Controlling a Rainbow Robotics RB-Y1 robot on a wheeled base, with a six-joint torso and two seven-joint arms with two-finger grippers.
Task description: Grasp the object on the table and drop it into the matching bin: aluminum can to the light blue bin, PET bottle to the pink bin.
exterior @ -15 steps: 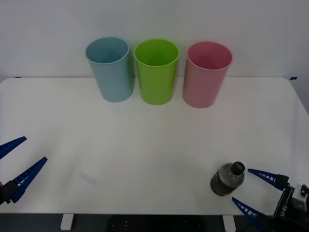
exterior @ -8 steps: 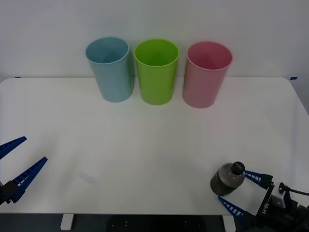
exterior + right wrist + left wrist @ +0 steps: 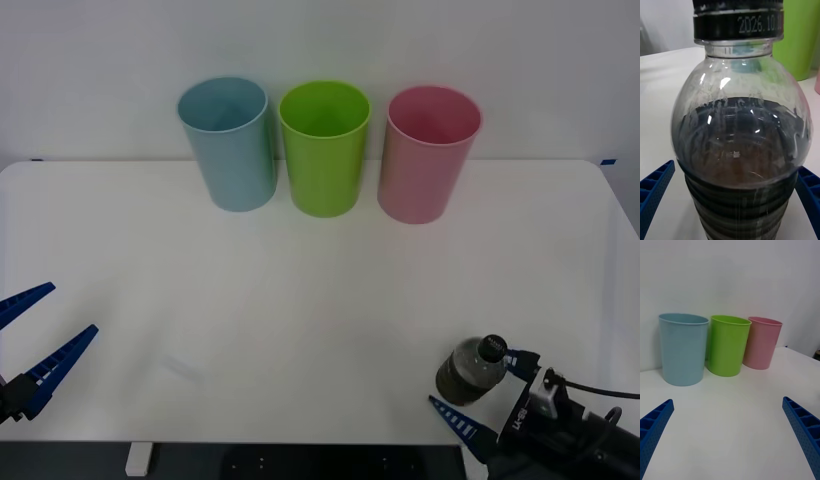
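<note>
- The right gripper sits at the near right corner of the large white rectangular tabletop, its two blue ribbed fingers spread wide with one on each side of the small clear plastic bottle of dark brown liquid with a black screw cap.
- In the right wrist view the bottle stands upright between the two blue fingers; a sliver of table shows between each finger and the bottle wall, so the fingers are not pressed onto it.
- That close view also shows a printed date on the cap band and ribbing low on the bottle body, detail the front view is too far off to give.
- The left gripper hangs over the near left edge of the table, its fingers spread wide and holding nothing, well apart from the bottle.
- The left wrist view looks across bare table to the bins.
- Three tall tapered plastic bins stand in a row at the far edge: one light blue bin, one lime green bin in the middle, one pink bin on the right.
- There is one bottle, upright on the table, well apart from the bins.
</note>
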